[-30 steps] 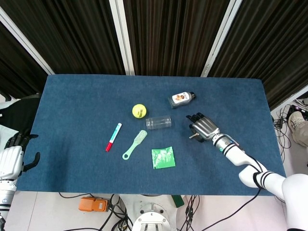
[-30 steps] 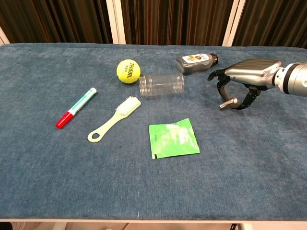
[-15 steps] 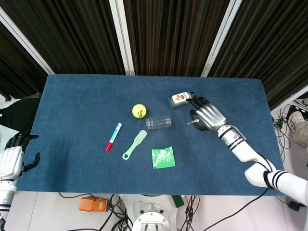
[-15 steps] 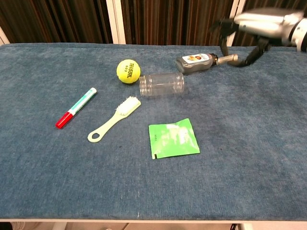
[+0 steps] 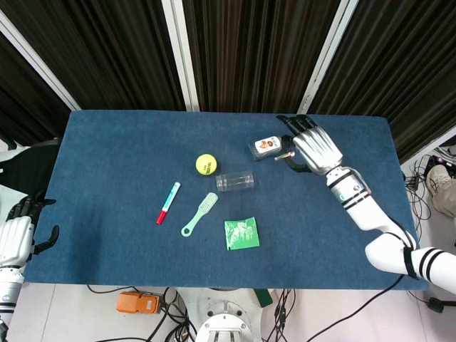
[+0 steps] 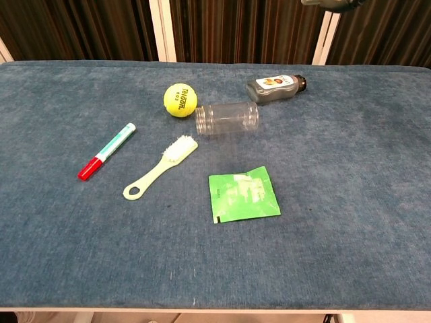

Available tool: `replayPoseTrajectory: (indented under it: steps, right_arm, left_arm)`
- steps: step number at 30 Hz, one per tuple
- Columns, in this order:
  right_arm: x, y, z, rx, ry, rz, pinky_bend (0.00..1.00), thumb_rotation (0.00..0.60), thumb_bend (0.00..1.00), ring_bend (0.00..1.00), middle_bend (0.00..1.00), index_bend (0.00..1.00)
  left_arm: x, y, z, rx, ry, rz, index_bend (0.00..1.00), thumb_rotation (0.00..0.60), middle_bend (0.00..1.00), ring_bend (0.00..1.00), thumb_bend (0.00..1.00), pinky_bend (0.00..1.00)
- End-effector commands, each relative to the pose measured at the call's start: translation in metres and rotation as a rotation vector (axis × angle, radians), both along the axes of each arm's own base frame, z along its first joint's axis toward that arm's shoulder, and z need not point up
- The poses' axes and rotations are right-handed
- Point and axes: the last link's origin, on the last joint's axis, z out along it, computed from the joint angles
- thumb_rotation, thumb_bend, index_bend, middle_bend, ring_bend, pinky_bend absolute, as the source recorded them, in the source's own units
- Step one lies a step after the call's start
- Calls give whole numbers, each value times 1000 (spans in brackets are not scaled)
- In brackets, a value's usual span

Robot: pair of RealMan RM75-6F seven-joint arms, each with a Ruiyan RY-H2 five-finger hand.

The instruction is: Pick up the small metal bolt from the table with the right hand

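Note:
My right hand (image 5: 312, 146) is raised above the back right of the blue table (image 5: 114, 142), close to the small white-labelled bottle (image 5: 268, 146). It pinches the small metal bolt (image 5: 286, 154), which sticks out to the left from under its fingers. In the chest view only the lower edge of this hand (image 6: 330, 3) shows at the top of the frame. My left hand (image 5: 16, 235) hangs off the table's front left edge, fingers apart, holding nothing.
On the table lie a yellow tennis ball (image 6: 180, 99), a clear jar on its side (image 6: 227, 118), the small bottle (image 6: 275, 88), a red-capped marker (image 6: 106, 151), a pale green brush (image 6: 160, 167) and a green packet (image 6: 244, 194).
My right hand has lifted the bolt off the table and carried it up and toward the back, leaving the chest view almost entirely. The left hand has not moved.

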Motion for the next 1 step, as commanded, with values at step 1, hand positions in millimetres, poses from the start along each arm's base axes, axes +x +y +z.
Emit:
replayPoseTrajectory:
  steps: [1]
  right_arm:
    - [16,-10,2,-2,-11,-7,187,600,650,218,144,721]
  left_arm:
    - [0,-1,1,5,-9,4,234,600,48,69,448,115]
